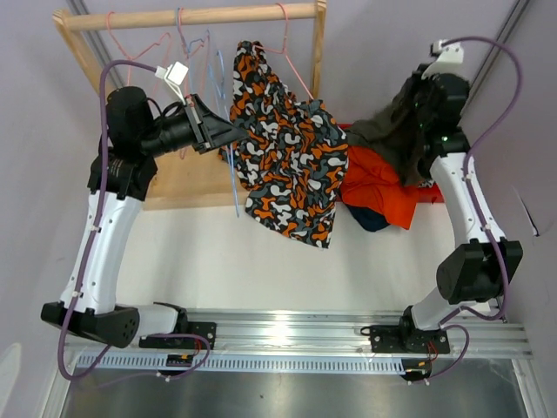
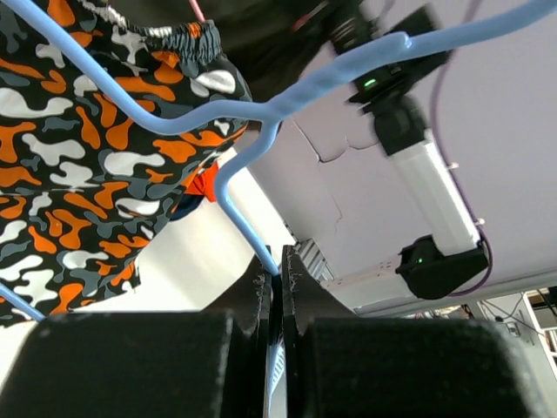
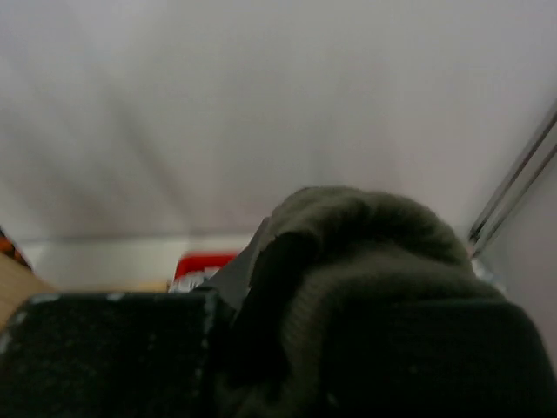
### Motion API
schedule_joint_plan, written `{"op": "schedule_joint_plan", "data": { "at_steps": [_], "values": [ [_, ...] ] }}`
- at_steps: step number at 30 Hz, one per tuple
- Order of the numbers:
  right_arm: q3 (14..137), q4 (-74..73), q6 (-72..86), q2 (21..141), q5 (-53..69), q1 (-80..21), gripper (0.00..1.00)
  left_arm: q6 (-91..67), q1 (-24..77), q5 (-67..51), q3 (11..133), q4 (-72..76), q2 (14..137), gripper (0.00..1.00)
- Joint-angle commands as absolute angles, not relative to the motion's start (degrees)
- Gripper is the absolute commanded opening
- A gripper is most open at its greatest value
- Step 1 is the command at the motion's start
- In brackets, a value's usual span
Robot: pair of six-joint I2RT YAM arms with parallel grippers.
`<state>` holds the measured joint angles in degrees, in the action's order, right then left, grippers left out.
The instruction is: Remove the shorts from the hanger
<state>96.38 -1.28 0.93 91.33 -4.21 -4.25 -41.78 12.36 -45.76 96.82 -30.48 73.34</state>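
The orange-black-white-grey blotch shorts (image 1: 287, 152) hang on a pink hanger by the wooden rack (image 1: 187, 16). My left gripper (image 1: 228, 135) is shut on a light blue hanger's wire. In the left wrist view the wire (image 2: 252, 235) runs down between the closed fingertips of the left gripper (image 2: 278, 266), with the blotch shorts (image 2: 78, 165) at the left. My right gripper (image 1: 413, 131) is raised at the right and shut on the olive green shorts (image 1: 396, 131). That fabric (image 3: 383, 270) hangs down from the right gripper's fingertips. Bright orange shorts (image 1: 379, 187) and navy shorts (image 1: 370, 219) lie piled below it. The teal print pair is not in view.
Empty pink hangers (image 1: 291, 52) and blue hangers (image 1: 213, 61) hang from the rack's top bar. A red edge (image 1: 428, 197) shows under the pile of shorts. The rack's wooden base (image 1: 187, 178) lies behind the left arm. A metal rail (image 1: 287, 326) runs along the near table edge.
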Motion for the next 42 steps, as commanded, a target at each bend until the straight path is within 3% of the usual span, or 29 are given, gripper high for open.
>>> {"op": "schedule_joint_plan", "data": {
  "at_steps": [1, 2, 4, 8, 12, 18, 25, 36, 41, 42],
  "values": [
    [87.2, 10.0, 8.6, 85.4, -1.2, -4.4, 0.0, -42.5, 12.7, -47.6, 101.4, -26.0, 74.6, 0.0],
    [85.0, 10.1, 9.9, 85.4, -1.1, -4.5, 0.24, -42.5, 12.9, -47.5, 102.6, -25.9, 75.9, 0.0],
    [83.5, 3.7, 13.3, 88.4, 1.5, -4.3, 0.98, -42.7, 13.1, -47.5, 105.4, -26.0, 77.5, 0.0],
    [76.1, -0.8, 18.4, 89.9, 4.1, -5.0, 0.99, -42.5, 13.2, -47.0, 112.8, -26.9, 84.5, 0.0],
    [58.7, 8.3, 20.8, 83.1, 5.9, -8.3, 0.99, -46.7, 12.9, -50.3, 118.6, -21.1, 90.7, 0.0],
    [45.9, 9.6, 22.4, 72.5, 6.0, -12.9, 0.99, -51.9, 11.7, -49.5, 125.7, -17.1, 99.4, 0.0],
    [41.0, 9.1, 21.7, 63.2, 5.3, -19.0, 0.99, -55.8, 9.9, -41.3, 135.6, -18.5, 109.0, 0.0],
    [40.1, 8.4, 21.6, 61.3, 4.8, -23.1, 0.99, -53.9, 9.8, -30.9, 126.8, -24.0, 102.4, 0.01],
    [39.6, 7.8, 21.9, 59.9, 4.9, -23.8, 0.99, -52.8, 9.4, -30.2, 125.9, -27.8, 101.8, 0.18],
    [39.5, 7.2, 22.0, 59.2, 4.8, -23.8, 0.99, -52.7, 9.4, -30.2, 126.0, -28.4, 101.6, 0.28]
  ]
}}
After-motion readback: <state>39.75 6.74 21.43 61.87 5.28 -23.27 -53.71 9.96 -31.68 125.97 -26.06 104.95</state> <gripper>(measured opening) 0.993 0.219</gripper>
